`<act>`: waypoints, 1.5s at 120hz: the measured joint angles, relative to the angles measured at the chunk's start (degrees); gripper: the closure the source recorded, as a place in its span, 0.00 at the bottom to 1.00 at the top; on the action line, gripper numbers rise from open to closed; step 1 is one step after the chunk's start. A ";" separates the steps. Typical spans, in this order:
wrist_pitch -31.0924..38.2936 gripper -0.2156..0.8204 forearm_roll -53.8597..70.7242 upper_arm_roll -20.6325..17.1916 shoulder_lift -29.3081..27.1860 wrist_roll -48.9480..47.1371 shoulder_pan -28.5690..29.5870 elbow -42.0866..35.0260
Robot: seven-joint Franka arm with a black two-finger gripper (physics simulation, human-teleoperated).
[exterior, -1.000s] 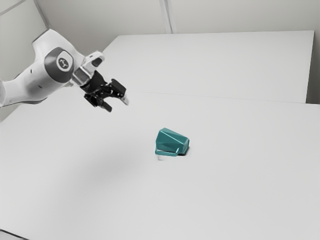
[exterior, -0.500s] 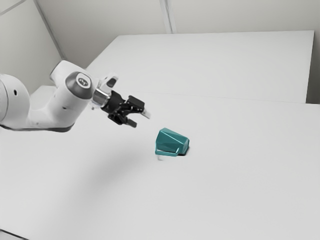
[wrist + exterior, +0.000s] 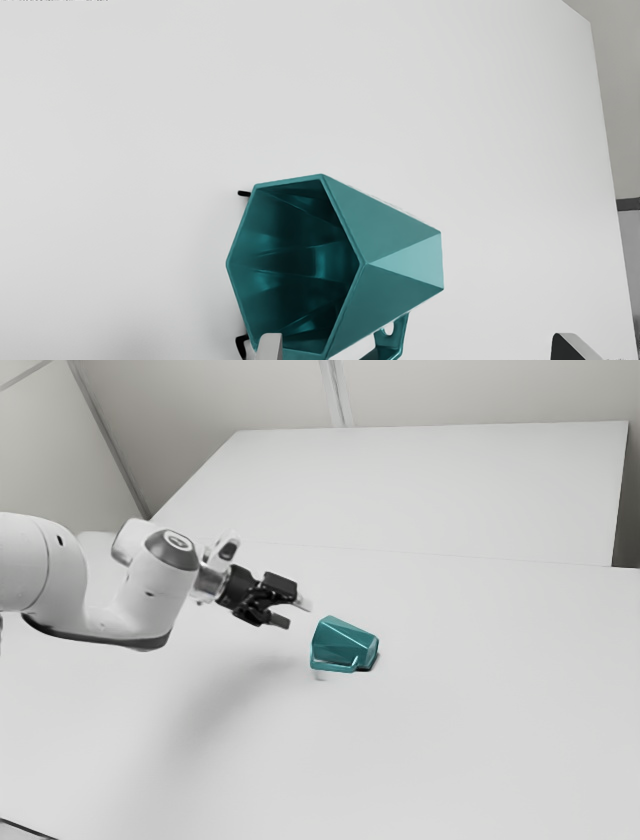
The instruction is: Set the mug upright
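The gripper point(image 3: 295, 614) has come lower and closer to the mug point(image 3: 345, 644) – its fingers wide apart, holding nothing. The mug hasn't shifted: it lies on its side on the table point(image 3: 480, 730) (mouth towards the arm), so it still needs righting.

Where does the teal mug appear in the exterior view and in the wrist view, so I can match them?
Exterior view: the mug lies on its side on the table, near the middle of the picture, just past the open jaws toward the exterior view's right.
Wrist view: on the table, its open mouth showing, with one fingertip overlapping the rim in the picture.
Shared landmark: the mug's handle.
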 joint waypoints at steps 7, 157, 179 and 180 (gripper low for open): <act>-0.11 0.23 -0.99 -0.13 0.21 1.45 -0.13 -0.15; -1.32 0.47 -4.58 -6.73 10.87 16.27 2.93 7.53; -1.29 0.68 -4.59 -6.74 10.65 17.11 2.98 7.67; -1.29 0.69 -4.58 -6.74 10.64 17.14 2.98 7.73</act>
